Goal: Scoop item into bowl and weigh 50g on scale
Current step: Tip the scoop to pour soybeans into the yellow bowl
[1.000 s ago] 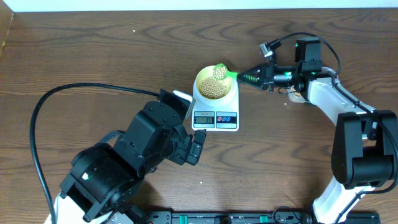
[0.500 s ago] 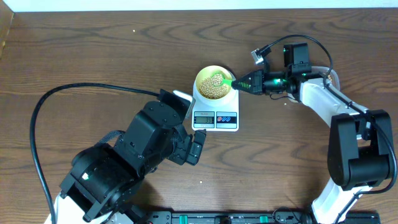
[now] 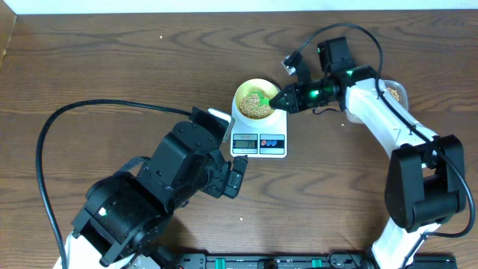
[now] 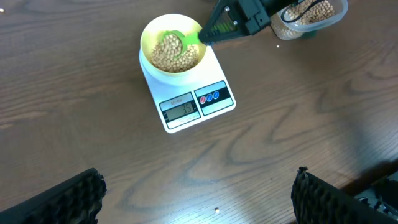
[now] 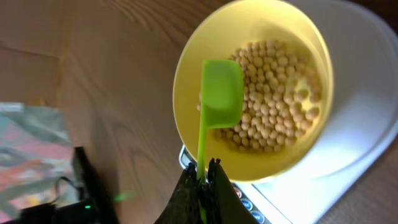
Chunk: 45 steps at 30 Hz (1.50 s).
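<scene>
Now the right gripper (image 5: 204, 173) pinches a green scoop (image 5: 221, 93) over beans (image 5: 280, 93) in the bowl (image 5: 186, 87) on the scale (image 5: 364, 112).

One bowl (image 5: 186, 93), one scale (image 4: 216, 71), one green scoop (image 5: 221, 93), one clear tub (image 4: 318, 23), three scale buttons (image 4: 207, 98), many beans (image 5: 273, 106)

A green scoop (image 5: 221, 93) is clamped by its handle in the right jaws, with its cup reaching straight out ahead of them. Behind those jaws, partly hidden, a clear plastic tub (image 4: 311, 14) stands on the dark wood-grain counter (image 3: 112, 60). A small white speck (image 4: 216, 211) lies on the counter just ahead of the left jaws, level with the gap between them.
</scene>
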Each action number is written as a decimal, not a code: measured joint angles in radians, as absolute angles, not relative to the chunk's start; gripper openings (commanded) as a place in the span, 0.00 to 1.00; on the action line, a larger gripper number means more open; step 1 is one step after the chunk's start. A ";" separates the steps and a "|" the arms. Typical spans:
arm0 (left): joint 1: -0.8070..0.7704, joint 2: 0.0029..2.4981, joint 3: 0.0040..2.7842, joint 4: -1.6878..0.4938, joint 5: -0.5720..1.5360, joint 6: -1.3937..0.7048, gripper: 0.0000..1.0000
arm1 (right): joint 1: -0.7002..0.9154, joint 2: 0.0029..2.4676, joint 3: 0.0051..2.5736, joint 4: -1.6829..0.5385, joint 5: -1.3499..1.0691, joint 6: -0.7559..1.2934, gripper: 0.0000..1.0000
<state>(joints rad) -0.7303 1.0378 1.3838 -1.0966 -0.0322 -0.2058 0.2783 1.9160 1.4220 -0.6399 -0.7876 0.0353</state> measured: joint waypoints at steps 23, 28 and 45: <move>-0.730 1.038 1.384 -1.097 -0.032 -0.206 0.98 | 0.471 1.916 1.678 -0.973 -0.202 -0.255 0.01; -0.730 1.038 1.384 -1.097 -0.032 -0.206 0.98 | 0.493 1.916 1.681 -0.996 -0.153 -0.290 0.01; -0.730 1.038 1.384 -1.097 -0.032 -0.206 0.98 | 0.492 1.916 1.700 -0.982 -0.144 -0.382 0.01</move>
<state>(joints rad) -0.7303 1.0378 1.3838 -1.0966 -0.0322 -0.2058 0.4923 1.9160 1.7000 -0.9817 -0.1436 -0.3820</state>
